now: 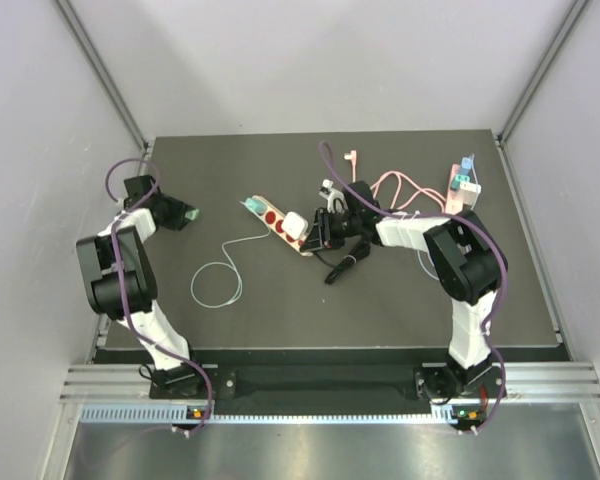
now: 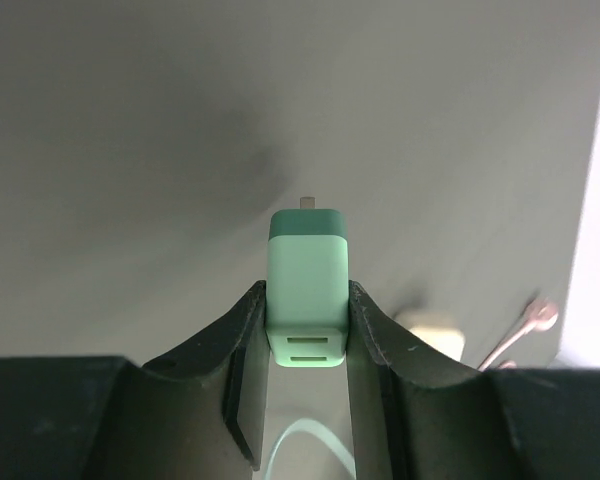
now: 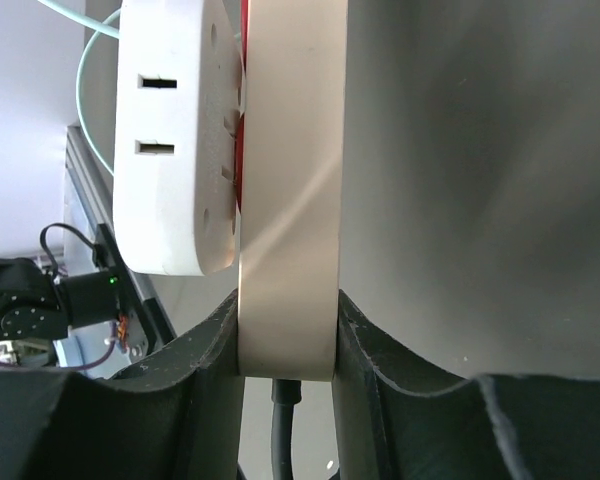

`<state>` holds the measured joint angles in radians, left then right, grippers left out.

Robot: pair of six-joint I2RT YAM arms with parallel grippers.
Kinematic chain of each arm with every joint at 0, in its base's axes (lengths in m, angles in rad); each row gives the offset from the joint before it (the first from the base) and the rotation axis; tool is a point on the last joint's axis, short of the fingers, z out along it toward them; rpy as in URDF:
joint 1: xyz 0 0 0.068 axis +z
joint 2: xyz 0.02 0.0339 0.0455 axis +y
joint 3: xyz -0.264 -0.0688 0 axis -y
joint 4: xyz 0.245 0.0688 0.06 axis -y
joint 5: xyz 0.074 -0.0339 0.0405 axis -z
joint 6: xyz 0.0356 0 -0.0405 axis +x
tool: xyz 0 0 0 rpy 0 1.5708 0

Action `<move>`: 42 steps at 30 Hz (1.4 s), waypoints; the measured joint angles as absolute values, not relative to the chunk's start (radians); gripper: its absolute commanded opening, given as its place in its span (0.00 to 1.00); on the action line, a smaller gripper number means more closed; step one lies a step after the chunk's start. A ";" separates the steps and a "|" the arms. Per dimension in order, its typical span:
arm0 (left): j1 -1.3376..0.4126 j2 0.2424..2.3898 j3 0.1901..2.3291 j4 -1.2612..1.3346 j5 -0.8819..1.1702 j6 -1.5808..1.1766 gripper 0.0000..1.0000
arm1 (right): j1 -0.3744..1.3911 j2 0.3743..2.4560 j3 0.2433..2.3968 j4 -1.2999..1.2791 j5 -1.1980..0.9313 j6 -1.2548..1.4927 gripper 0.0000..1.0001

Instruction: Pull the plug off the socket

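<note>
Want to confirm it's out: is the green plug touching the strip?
Apart. The top view shows the plug in the left pincer, with bare table between it and the strip.

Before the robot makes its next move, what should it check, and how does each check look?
1. Left gripper shut on green plug: ok.
2. Green plug apart from power strip: ok.
3. Right gripper clamped on power strip: ok.
4. All plugs out of power strip: not ok, white plug sits in it.
5. Thin cable free of snags: cannot tell.
</note>
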<state>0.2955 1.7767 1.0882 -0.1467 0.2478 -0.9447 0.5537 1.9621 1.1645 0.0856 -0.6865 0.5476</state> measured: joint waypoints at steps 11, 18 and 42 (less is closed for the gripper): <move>0.298 1.975 1.274 -0.096 0.212 -1.049 0.59 | 0.553 1.962 1.164 0.095 -0.730 0.552 0.00; 0.312 1.984 1.310 -0.096 0.233 -1.031 0.82 | 0.553 1.962 1.165 0.115 -0.761 0.553 0.00; 0.168 1.309 0.704 0.007 0.545 -1.052 0.95 | 0.536 1.964 1.258 -0.070 -0.773 0.203 0.00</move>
